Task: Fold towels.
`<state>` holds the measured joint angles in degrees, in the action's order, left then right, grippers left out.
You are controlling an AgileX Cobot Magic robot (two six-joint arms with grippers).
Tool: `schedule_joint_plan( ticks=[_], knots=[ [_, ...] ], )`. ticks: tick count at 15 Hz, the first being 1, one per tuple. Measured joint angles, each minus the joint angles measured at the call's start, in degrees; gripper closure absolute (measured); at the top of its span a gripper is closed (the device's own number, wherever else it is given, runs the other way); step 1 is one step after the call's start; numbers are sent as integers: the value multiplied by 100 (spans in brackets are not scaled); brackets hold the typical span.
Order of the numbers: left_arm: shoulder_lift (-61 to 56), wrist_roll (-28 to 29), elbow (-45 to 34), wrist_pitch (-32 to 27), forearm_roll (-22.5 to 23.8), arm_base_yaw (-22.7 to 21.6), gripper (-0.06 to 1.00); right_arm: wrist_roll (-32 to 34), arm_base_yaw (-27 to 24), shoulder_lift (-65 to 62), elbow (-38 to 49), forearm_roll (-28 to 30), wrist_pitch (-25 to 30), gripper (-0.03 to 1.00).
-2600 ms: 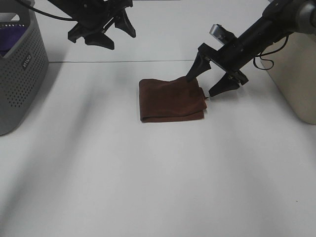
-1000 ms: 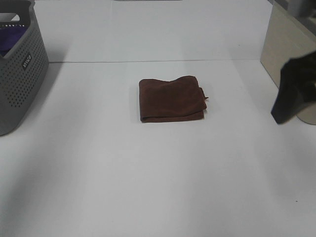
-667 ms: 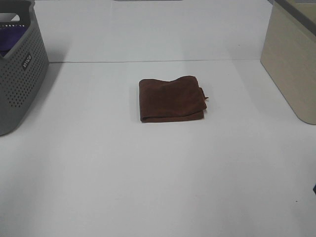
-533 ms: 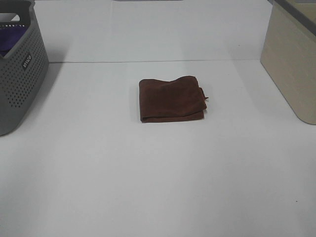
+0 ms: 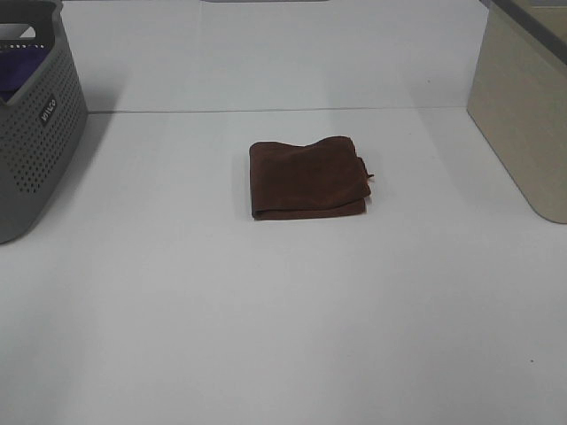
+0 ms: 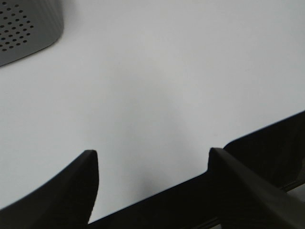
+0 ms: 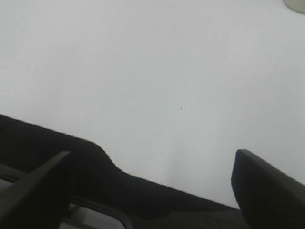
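Observation:
A folded brown towel [image 5: 308, 178] lies flat on the white table [image 5: 283, 310] near its middle, with no gripper near it. Neither arm shows in the high view. My left gripper [image 6: 150, 160] is open and empty over bare table near the basket. My right gripper [image 7: 152, 164] is open and empty too, also over bare table at the front edge. The towel is in neither wrist view.
A grey perforated basket [image 5: 35, 124] with purple cloth inside stands at the far left; its corner shows in the left wrist view [image 6: 26, 26]. A beige box [image 5: 527, 106] stands at the right edge.
Both arms have pulled away from the towel and left the high view; the right gripper was last seen passing the right edge. The towel has stayed folded in place.

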<state>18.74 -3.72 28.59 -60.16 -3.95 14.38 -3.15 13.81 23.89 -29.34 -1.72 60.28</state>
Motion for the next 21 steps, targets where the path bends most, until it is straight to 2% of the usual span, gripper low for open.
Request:
schedule_joint_plan(
  ticks=[3,11,12,14,17,19,21],
  knots=[
    [-6,-34,0,0,-6,0,33,0,0,-435,0,0,6,11],
    [-6,-52,-6,0,-6,0,33,0,-11,-510,0,0,6,11],
    [-6,-52,-6,0,-6,-6,33,0,-138,-625,0,-17,6,11],
    [-23,-52,-6,0,-17,-332,33,0,-676,-951,0,-46,6,11],
    [-470,-52,-6,17,-17,-1329,33,0,-1346,-1616,0,-52,6,11],
    [-1134,-52,-6,17,-17,-1667,33,0,-1387,-1988,0,-69,6,11],
    [-1684,-52,-6,17,-17,-1707,33,0,-1387,-2303,0,-86,6,11]
  ],
)
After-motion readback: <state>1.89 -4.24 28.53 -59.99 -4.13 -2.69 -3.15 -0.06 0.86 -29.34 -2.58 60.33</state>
